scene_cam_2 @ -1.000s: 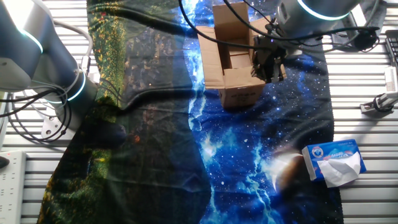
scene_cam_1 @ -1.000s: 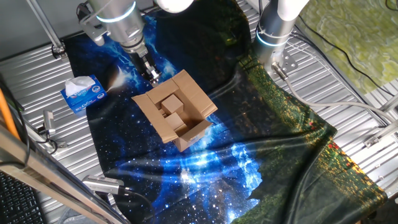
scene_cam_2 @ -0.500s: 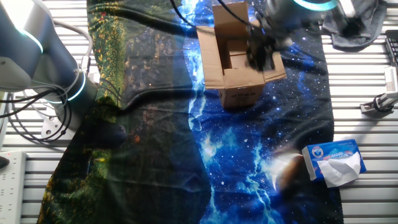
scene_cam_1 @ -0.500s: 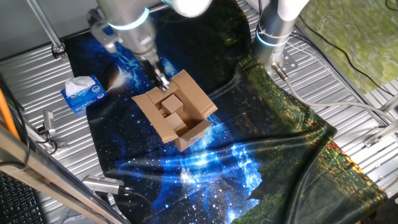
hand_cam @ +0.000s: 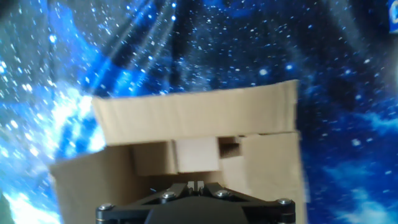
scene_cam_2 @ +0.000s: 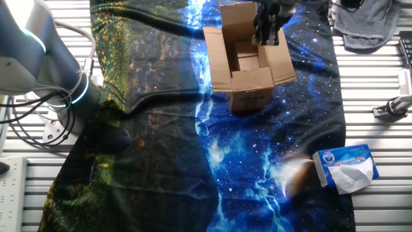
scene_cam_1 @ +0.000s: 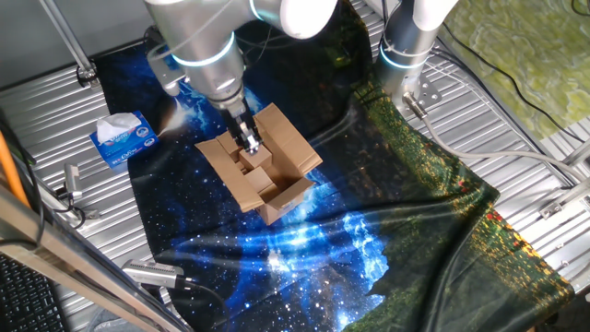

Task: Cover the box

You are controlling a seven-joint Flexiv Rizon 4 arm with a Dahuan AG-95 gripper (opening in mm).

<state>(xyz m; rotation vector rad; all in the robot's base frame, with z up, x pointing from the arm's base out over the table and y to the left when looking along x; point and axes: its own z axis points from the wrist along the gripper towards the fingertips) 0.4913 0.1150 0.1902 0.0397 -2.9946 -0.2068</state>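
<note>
The box (scene_cam_1: 263, 166) sits open on the starry cloth (scene_cam_1: 277, 249), flaps spread. The jaws hang directly over its opening, tips together, gripping nothing.

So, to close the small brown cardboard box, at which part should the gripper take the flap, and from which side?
Probably the free outer edge of an open flap on the brown corrugated cardboard box, approached from outside and above: the flaps splay outward and hinge at the rim. The two-finger gripper hovers over the opening.
</note>
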